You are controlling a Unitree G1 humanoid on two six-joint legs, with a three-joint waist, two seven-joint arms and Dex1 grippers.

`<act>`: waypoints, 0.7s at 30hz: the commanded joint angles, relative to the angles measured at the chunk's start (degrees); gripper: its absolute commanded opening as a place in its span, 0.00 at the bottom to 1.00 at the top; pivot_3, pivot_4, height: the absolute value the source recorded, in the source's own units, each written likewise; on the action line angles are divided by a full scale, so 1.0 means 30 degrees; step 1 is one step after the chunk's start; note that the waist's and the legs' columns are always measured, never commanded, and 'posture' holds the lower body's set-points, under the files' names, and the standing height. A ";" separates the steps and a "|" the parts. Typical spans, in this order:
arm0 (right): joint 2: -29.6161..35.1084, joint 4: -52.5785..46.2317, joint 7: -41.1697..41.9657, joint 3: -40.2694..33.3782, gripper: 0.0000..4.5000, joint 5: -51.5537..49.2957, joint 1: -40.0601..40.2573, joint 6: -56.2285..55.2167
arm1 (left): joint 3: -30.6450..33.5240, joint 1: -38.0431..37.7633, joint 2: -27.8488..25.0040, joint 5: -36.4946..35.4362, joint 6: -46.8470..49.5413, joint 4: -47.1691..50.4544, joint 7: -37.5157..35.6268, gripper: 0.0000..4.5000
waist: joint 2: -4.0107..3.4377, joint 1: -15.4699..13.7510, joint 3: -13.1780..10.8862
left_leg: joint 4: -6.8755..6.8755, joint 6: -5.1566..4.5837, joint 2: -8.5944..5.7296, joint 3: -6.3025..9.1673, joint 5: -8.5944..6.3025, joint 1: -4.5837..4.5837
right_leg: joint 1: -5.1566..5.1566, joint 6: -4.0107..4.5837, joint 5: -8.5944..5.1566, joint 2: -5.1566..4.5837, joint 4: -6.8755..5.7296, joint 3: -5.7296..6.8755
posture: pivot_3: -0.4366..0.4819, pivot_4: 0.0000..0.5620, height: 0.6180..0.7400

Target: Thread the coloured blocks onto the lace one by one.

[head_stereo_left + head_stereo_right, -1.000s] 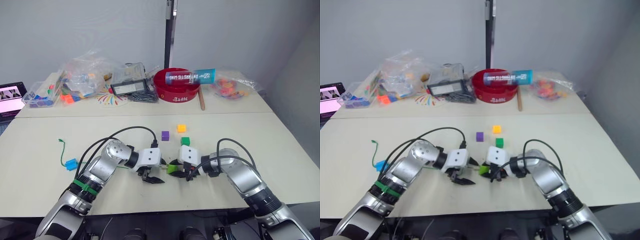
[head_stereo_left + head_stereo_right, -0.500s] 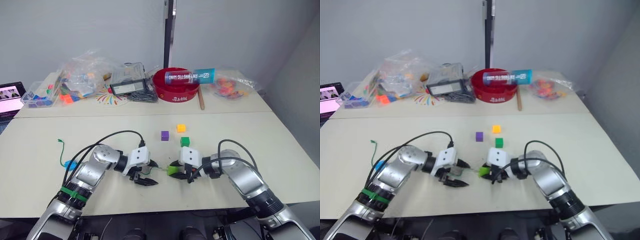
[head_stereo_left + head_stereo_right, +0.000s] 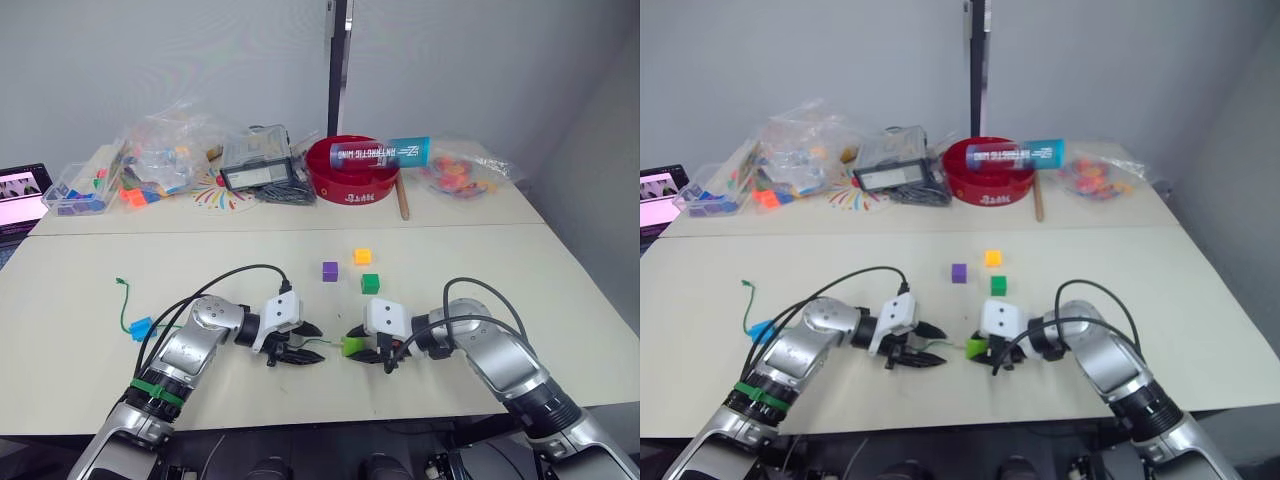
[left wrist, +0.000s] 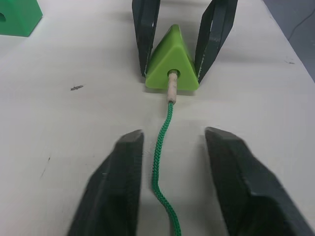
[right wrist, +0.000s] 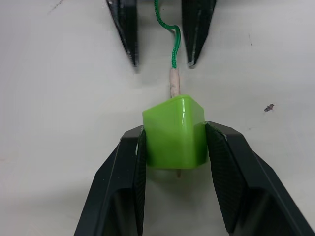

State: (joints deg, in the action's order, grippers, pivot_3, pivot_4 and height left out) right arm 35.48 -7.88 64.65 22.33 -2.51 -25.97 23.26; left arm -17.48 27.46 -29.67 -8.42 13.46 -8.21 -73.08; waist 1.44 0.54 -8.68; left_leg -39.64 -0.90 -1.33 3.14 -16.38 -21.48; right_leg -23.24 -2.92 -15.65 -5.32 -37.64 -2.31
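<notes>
Head stereo pair overhead; opposed close wrist views sharing light green block (image 4: 172,69).

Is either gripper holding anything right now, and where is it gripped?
The right gripper clamps the light green block by two opposite sides. The left gripper is open, holding nothing; the lace lies between its fingers.

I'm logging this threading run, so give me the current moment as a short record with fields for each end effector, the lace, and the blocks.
right end effector: shut on the light green block
left end effector: open, fingers either side of the lace, not gripping it
lace tip: pale stiff tip pushed into the light green block's hole, its point poking out the far side
blue block: already on the lace, near its tail end
loose blocks: purple block, orange-yellow block, dark green block, on the table
</notes>
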 commanded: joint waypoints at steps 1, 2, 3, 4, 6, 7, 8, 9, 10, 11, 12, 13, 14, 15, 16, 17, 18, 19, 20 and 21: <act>0.0286 -0.0189 0.0024 0.0285 0.29 0.0188 0.0389 0.0273 | -0.0039 0.0192 0.0063 -0.0035 -0.0164 -0.0114 0.0042 0.18 | 0.0000 0.0001 0.0000 | 0.0000 0.0000 0.0000 0.0000 0.0000 0.0000 | 0.0000 0.0000 0.0000 0.0000 0.0000 -0.0001 | 0.48 0.27 1.00; 0.0308 -0.0227 0.0024 0.0284 0.29 0.0188 0.0424 0.0296 | 0.0027 0.0254 0.0088 0.0024 -0.0282 -0.0231 0.0172 0.10 | 0.0000 0.0001 0.0000 | 0.0001 0.0000 0.0000 0.0000 0.0000 0.0000 | 0.0000 0.0000 0.0000 0.0000 0.0000 0.0000 | 0.48 0.27 1.00; 0.0324 -0.0255 0.0029 0.0285 0.29 0.0183 0.0447 0.0319 | 0.0070 0.0307 0.0111 0.0039 -0.0321 -0.0317 0.0243 0.03 | 0.0000 -0.0006 0.0000 | 0.0002 -0.0001 0.0001 0.0000 0.0000 0.0001 | 0.0000 0.0000 0.0000 0.0001 0.0000 0.0000 | 0.48 0.27 1.00; 0.0323 -0.0260 0.0026 0.0292 0.29 0.0186 0.0450 0.0332 | 0.0085 0.0371 0.0137 0.0057 -0.0370 -0.0414 0.0302 0.00 | 0.0000 -0.0009 0.0000 | 0.0001 0.0000 0.0001 0.0001 0.0000 0.0001 | 0.0000 0.0000 0.0000 0.0000 -0.0001 0.0001 | 0.48 0.27 1.00; 0.0307 -0.0269 0.0011 0.0299 0.29 0.0181 0.0447 0.0367 | 0.0117 0.0456 0.0216 0.0058 -0.0475 -0.0558 0.0439 0.00 | 0.0000 -0.0001 0.0000 | 0.0001 0.0000 -0.0001 0.0000 0.0000 0.0001 | 0.0000 0.0000 0.0000 0.0000 0.0001 0.0000 | 0.48 0.27 1.00; 0.0298 -0.0289 0.0011 0.0315 0.29 0.0182 0.0451 0.0389 | 0.0115 0.0487 0.0243 0.0054 -0.0501 -0.0587 0.0470 0.00 | 0.0000 -0.0001 0.0000 | 0.0001 0.0000 -0.0002 0.0000 0.0000 0.0000 | 0.0000 0.0000 0.0000 0.0000 0.0002 -0.0001 | 0.48 0.27 1.00; 0.0290 -0.0307 0.0008 0.0332 0.29 0.0186 0.0456 0.0408 | 0.0088 0.0504 0.0247 0.0050 -0.0524 -0.0591 0.0443 0.00 | 0.0000 -0.0004 0.0000 | 0.0001 0.0000 0.0000 0.0000 0.0000 0.0000 | 0.0000 0.0000 0.0000 0.0000 0.0000 0.0000 | 0.48 0.27 1.00; 0.0272 -0.0322 0.0005 0.0353 0.29 0.0188 0.0461 0.0430 | 0.0039 0.0527 0.0257 0.0079 -0.0572 -0.0580 0.0428 0.00 | 0.0000 -0.0005 0.0000 | 0.0001 0.0000 0.0000 0.0001 0.0000 0.0001 | 0.0000 0.0000 0.0000 0.0000 0.0000 0.0001 | 0.48 0.27 1.00; 0.0261 -0.0337 0.0010 0.0377 0.29 0.0191 0.0467 0.0442 | -0.0024 0.0540 0.0260 0.0096 -0.0602 -0.0525 0.0381 0.00 | 0.0000 -0.0004 0.0000 | 0.0001 0.0000 0.0000 0.0000 0.0000 0.0001 | 0.0000 0.0000 0.0000 0.0001 0.0000 0.0000 | 0.48 0.27 1.00; 0.0255 -0.0345 0.0013 0.0391 0.29 0.0193 0.0471 0.0449 | -0.0064 0.0547 0.0261 0.0109 -0.0622 -0.0487 0.0350 0.00 | 0.0000 -0.0004 0.0000 | 0.0001 0.0000 0.0000 0.0001 0.0000 0.0000 | 0.0000 0.0000 0.0000 0.0000 0.0001 0.0000 | 0.48 0.27 1.00; 0.0243 -0.0356 0.0016 0.0409 0.29 0.0195 0.0470 0.0454 | -0.0214 0.0557 0.0223 0.0220 -0.0770 -0.0359 0.0248 0.00 | 0.0000 -0.0005 0.0000 | 0.0001 0.0000 0.0000 0.0000 0.0000 0.0000 | 0.0000 0.0000 0.0000 0.0000 0.0001 -0.0001 | 0.48 0.27 1.00; 0.0224 -0.0375 0.0015 0.0424 0.29 0.0190 0.0463 0.0476 | -0.0436 0.0552 0.0147 0.0335 -0.0881 -0.0158 0.0040 0.00 | 0.0000 -0.0008 0.0000 | 0.0001 0.0000 0.0000 0.0000 0.0000 0.0001 | 0.0000 0.0000 0.0000 0.0000 0.0001 0.0000 | 0.48 0.27 1.00; 0.0175 -0.0389 -0.0006 0.0449 0.29 0.0194 0.0431 0.0515 | -0.0741 0.0584 0.0173 0.0525 -0.1008 0.0036 -0.0088 0.00 | 0.0000 -0.0012 0.0000 | 0.0001 0.0000 0.0000 0.0000 0.0000 0.0000 | 0.0000 0.0000 0.0000 0.0000 0.0001 0.0000 | 0.48 0.27 1.00; 0.0139 -0.0399 -0.0022 0.0466 0.29 0.0196 0.0407 0.0544 | -0.0951 0.0610 0.0198 0.0653 -0.1098 0.0154 -0.0167 0.00 | 0.0000 -0.0013 0.0000 | 0.0001 0.0000 -0.0001 0.0000 0.0000 0.0001 | 0.0001 0.0000 0.0000 0.0000 0.0001 0.0000 | 0.48 0.27 1.00; 0.0110 -0.0406 -0.0053 0.0485 0.29 0.0216 0.0398 0.0560 | -0.1218 0.0624 0.0302 0.0717 -0.1046 0.0273 -0.0309 0.00 | 0.0000 -0.0014 0.0000 | 0.0001 0.0000 -0.0001 0.0000 0.0000 0.0001 | 0.0002 0.0000 0.0000 0.0000 0.0003 0.0000 | 0.48 0.27 1.00; 0.0094 -0.0411 -0.0080 0.0511 0.29 0.0243 0.0405 0.0578 | -0.1459 0.0678 0.0486 0.0806 -0.1155 0.0226 -0.0347 0.00 | 0.0000 -0.0011 0.0001 | 0.0001 0.0000 -0.0002 0.0000 0.0000 0.0001 | 0.0004 0.0000 0.0000 0.0000 0.0004 0.0000 | 0.48 0.27 1.00; 0.0093 -0.0423 -0.0106 0.0538 0.29 0.0276 0.0428 0.0587 | -0.1638 0.0746 0.0667 0.0869 -0.1196 0.0117 -0.0332 0.00 | -0.0001 -0.0012 0.0001 | 0.0001 0.0000 -0.0002 0.0000 0.0000 0.0002 | 0.0005 0.0000 0.0000 0.0000 0.0003 -0.0001 | 0.48 0.27 1.00; 0.0087 -0.0434 -0.0122 0.0554 0.29 0.0287 0.0441 0.0602 | -0.1769 0.0850 0.0843 0.0932 -0.1268 -0.0062 -0.0283 0.00 | 0.0000 -0.0014 0.0000 | 0.0001 0.0000 -0.0002 0.0000 0.0000 0.0002 | 0.0005 0.0000 0.0000 -0.0001 0.0002 -0.0001 | 0.48 0.27 1.00; 0.0089 -0.0462 -0.0130 0.0566 0.29 0.0289 0.0460 0.0620 | -0.1864 0.0976 0.1008 0.1010 -0.1353 -0.0266 -0.0194 0.00 | 0.0000 -0.0018 0.0001 | 0.0001 -0.0001 -0.0001 0.0000 0.0000 0.0002 | 0.0006 0.0000 0.0000 0.0000 0.0002 0.0000 | 0.48 0.27 1.00; 0.0092 -0.0503 -0.0141 0.0576 0.29 0.0287 0.0481 0.0644 | -0.1958 0.1123 0.1184 0.1098 -0.1408 -0.0464 -0.0101 0.00 | 0.0000 -0.0020 0.0000 | 0.0000 0.0000 -0.0001 0.0000 0.0000 0.0002 | 0.0008 0.0000 0.0000 0.0000 0.0003 0.0000 | 0.48 0.27 1.00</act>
State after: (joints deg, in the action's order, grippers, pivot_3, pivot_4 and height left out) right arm 35.55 -8.70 64.24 22.35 -2.41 -25.63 24.39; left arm -21.89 29.99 -26.74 -6.03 10.05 -9.56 -73.25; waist 1.44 0.48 -8.68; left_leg -39.64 -0.90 -1.33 3.14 -16.38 -21.47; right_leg -23.21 -2.92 -15.65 -5.32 -37.63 -2.31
